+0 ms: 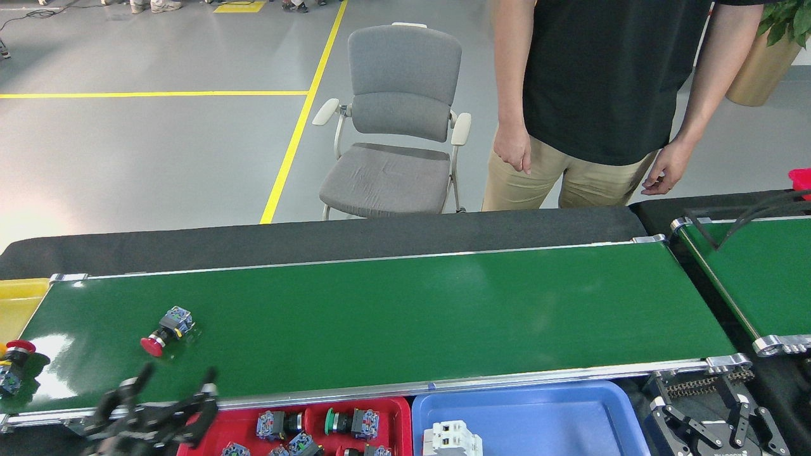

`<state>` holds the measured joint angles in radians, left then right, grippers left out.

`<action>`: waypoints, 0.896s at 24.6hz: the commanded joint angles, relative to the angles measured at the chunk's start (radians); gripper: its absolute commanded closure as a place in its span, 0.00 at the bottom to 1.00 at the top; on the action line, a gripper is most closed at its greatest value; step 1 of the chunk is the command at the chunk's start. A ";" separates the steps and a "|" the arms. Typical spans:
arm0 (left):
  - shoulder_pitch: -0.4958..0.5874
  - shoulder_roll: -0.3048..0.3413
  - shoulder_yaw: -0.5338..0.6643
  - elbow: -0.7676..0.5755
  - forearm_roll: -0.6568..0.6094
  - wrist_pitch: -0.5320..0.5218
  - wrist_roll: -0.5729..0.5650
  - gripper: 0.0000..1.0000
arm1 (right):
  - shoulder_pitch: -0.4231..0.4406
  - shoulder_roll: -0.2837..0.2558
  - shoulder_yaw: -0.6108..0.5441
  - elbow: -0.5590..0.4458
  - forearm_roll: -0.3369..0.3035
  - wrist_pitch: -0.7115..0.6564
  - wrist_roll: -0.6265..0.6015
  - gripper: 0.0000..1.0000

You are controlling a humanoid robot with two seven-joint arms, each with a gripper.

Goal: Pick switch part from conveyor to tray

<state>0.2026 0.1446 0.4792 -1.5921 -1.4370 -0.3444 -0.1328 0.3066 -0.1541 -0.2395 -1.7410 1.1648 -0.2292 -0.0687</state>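
A switch part (pixel 163 332) with a red mushroom button lies on its side on the conveyor (pixel 412 316), towards the left. Another red-capped switch part (pixel 12 367) sits at the belt's left end. My left gripper (pixel 172 380) hangs open over the near rail, just in front of the red-button part, with nothing between its fingers. Below the rail is a red tray (pixel 400 405) holding several switch parts. To its right, a blue tray (pixel 538 392) holds a white breaker block (pixel 451 438). My right gripper (pixel 709 415) rests open at the bottom right, holding nothing.
A person (pixel 602 95) stands behind the conveyor at the right, hands hanging. A grey chair (pixel 396 126) stands behind the middle. A second green belt (pixel 760 272) is at the right, and a yellow bin (pixel 16 297) is at the left end.
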 commanded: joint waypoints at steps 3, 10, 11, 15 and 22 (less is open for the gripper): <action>0.003 0.041 0.039 0.044 0.044 -0.047 0.009 0.00 | -0.004 0.001 -0.003 -0.015 0.000 -0.013 0.000 0.00; 0.001 0.105 0.050 0.070 0.139 -0.104 0.009 0.00 | -0.004 0.001 -0.003 -0.015 0.001 -0.015 0.000 0.00; -0.002 0.125 0.052 0.080 0.153 -0.122 0.009 0.00 | -0.006 0.001 -0.003 -0.014 0.000 -0.013 0.000 0.00; -0.088 0.220 0.039 0.231 0.162 -0.177 0.009 0.00 | -0.006 0.001 -0.003 -0.015 0.001 -0.015 0.001 0.00; -0.227 0.300 0.036 0.423 0.162 -0.246 0.050 0.00 | -0.014 0.001 -0.001 -0.014 0.001 -0.035 0.001 0.00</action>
<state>-0.0091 0.4230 0.5123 -1.1820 -1.2790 -0.5748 -0.0998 0.3019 -0.1528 -0.2379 -1.7416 1.1658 -0.2573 -0.0666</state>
